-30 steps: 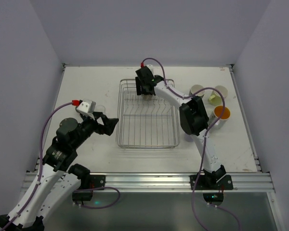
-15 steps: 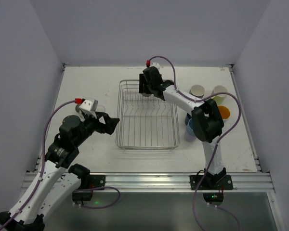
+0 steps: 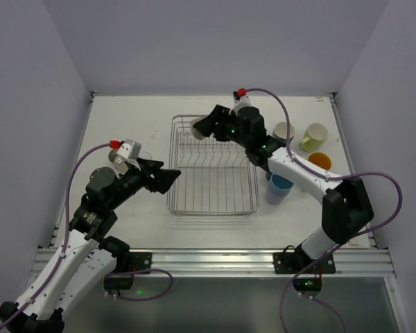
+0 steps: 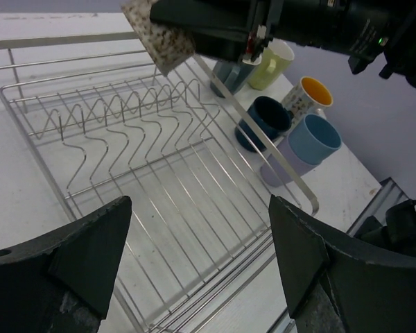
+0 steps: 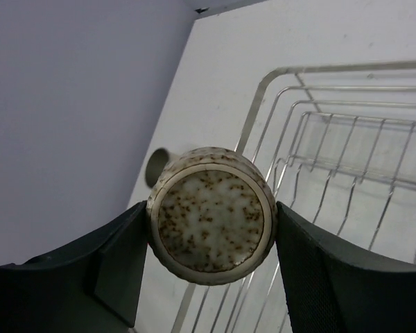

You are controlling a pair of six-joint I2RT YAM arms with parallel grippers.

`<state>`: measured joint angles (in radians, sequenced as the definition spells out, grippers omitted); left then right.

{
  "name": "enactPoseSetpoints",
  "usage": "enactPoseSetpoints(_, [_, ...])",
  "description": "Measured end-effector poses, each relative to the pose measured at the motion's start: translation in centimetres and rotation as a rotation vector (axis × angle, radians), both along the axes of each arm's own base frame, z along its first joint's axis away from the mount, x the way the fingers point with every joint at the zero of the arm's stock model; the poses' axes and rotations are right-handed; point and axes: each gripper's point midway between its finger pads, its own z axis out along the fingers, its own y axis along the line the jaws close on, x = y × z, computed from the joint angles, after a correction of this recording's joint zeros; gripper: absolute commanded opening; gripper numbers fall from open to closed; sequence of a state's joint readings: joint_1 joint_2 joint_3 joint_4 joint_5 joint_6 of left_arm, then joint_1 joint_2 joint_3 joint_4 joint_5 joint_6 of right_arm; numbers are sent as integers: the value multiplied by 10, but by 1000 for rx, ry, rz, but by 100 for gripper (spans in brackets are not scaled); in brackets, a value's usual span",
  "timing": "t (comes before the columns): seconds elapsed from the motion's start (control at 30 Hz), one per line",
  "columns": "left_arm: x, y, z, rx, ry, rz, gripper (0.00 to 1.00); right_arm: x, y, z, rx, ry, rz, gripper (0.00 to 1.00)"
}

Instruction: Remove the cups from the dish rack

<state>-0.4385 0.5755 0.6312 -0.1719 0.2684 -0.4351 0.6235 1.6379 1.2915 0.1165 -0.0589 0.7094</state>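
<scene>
My right gripper (image 3: 202, 127) is shut on a speckled beige cup (image 3: 195, 127) and holds it in the air above the far left corner of the dish rack (image 3: 211, 201). In the right wrist view the cup's base (image 5: 211, 214) faces the camera, gripped between both fingers, with the rack (image 5: 347, 139) below. The left wrist view shows the same cup (image 4: 158, 31) above the rack (image 4: 159, 159), which holds no other cup. My left gripper (image 3: 169, 177) is open and empty over the rack's left edge, its fingers (image 4: 90, 243) spread wide.
Unloaded cups stand right of the rack: yellow-green (image 3: 314, 136), orange-lined (image 3: 319, 162), light blue stacked on lavender (image 3: 280, 186), dark blue (image 4: 265, 119), grey-teal (image 4: 229, 73). A round clear cup (image 5: 156, 166) stands left of the rack. Walls enclose the table.
My right gripper has lifted the speckled cup off the rack's far end, and its arm has swung out to the right. My left gripper has edged right towards the rack.
</scene>
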Motion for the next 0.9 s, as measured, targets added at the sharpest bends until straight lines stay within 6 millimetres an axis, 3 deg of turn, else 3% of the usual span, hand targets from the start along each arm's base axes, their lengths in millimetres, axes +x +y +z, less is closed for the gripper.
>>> enactPoseSetpoints(0.2, [-2, -21, 12, -109, -14, -98, 77, -74, 6, -8, 229, 104, 156, 36])
enactPoseSetpoints(0.37, [-2, -34, 22, -189, -13, -157, 71, -115, 16, 3, 371, 144, 271, 35])
enactPoseSetpoints(0.67, [-5, -49, 31, -269, 7, -239, 52, -148, 37, 40, 523, 129, 408, 34])
enactPoseSetpoints(0.87, [-8, -51, 37, -290, -8, -261, 30, -158, 52, 33, 558, 186, 462, 33])
enactPoseSetpoints(0.9, [-7, -50, 35, -289, -4, -258, 20, -159, 53, 33, 563, 187, 468, 33])
